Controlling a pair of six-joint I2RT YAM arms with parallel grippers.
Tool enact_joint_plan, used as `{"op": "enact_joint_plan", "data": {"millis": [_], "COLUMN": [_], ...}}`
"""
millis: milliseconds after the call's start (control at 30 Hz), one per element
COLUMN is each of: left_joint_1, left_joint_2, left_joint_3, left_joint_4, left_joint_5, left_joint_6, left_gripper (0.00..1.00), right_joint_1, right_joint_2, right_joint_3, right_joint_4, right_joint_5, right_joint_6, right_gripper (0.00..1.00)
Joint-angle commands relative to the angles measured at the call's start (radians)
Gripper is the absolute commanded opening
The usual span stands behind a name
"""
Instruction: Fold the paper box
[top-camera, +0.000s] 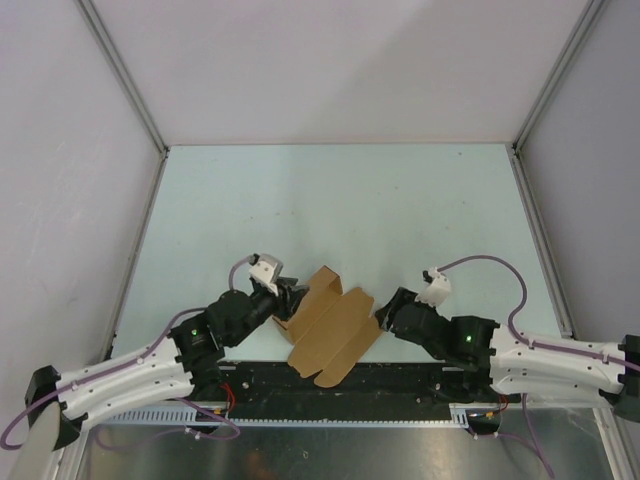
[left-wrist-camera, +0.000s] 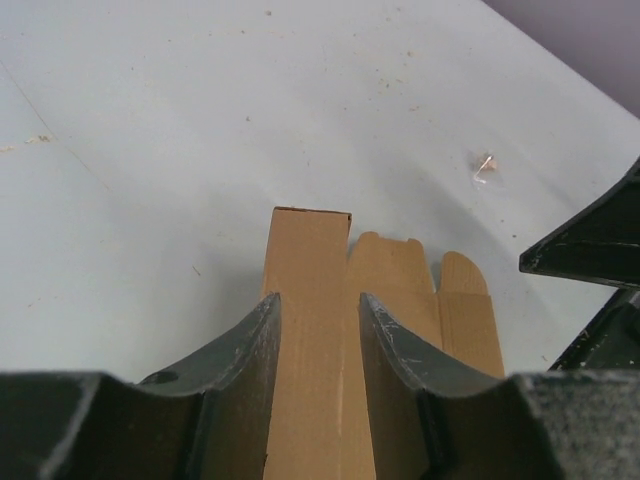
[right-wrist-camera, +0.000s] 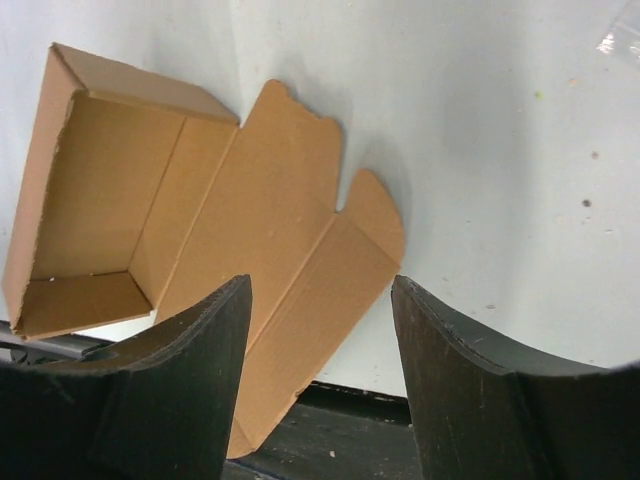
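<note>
Brown paper box (top-camera: 330, 320) between raised left pincer (top-camera: 295, 300) and right pincer (top-camera: 385, 318)

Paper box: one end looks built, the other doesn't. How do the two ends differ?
The tray end has its walls standing, forming an open-topped compartment; the lid end lies flat, its rounded tabs unfolded. The tray end rests on the pale table; the lid end's tip reaches past the table's near edge, over the dark strip. Both are the same plain brown cardboard, joined at a crease.
</note>
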Motion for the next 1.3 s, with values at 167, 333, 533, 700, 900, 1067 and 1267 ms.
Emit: {"op": "enact_joint_plan", "data": {"millis": [167,333,533,700,900,1067,1267], "left_joint_1": [-0.004,-0.002,-0.002,-0.002,-0.004,-0.004,-0.002], "left_joint_2": [-0.107,-0.144,-0.202,-0.175,-0.168,-0.187,-0.194], "left_joint_3": [0.033,0.031,0.014,0.023,0.027,0.016,0.01], "left_joint_4": [-0.119,-0.156,-0.177,-0.179,-0.179,-0.177,-0.177], "left_joint_5": [0.036,0.065,0.062,0.057,0.052,0.051,0.048], "left_joint_6": [-0.077,-0.115,-0.138,-0.135,-0.134,-0.137,-0.141], "left_gripper": [0.41,0.41,0.41,0.41,0.41,0.41,0.42], "right_joint_1": [-0.088,-0.264,-0.488,-0.55,-0.55,-0.55,-0.55], "right_joint_2": [-0.098,-0.147,-0.184,-0.135,-0.066,-0.017,0.074], "right_joint_3": [-0.106,-0.204,-0.301,-0.36,-0.377,-0.388,-0.391], "right_joint_4": [0.027,0.206,0.395,0.562,0.653,0.697,0.771], "right_joint_5": [-0.038,-0.235,-0.508,-0.647,-0.709,-0.726,-0.746], "right_joint_6": [-0.096,-0.369,-0.52,-0.549,-0.569,-0.572,-0.581], "right_gripper": [0.62,0.59,0.55,0.56,0.56,0.55,0.54]}}
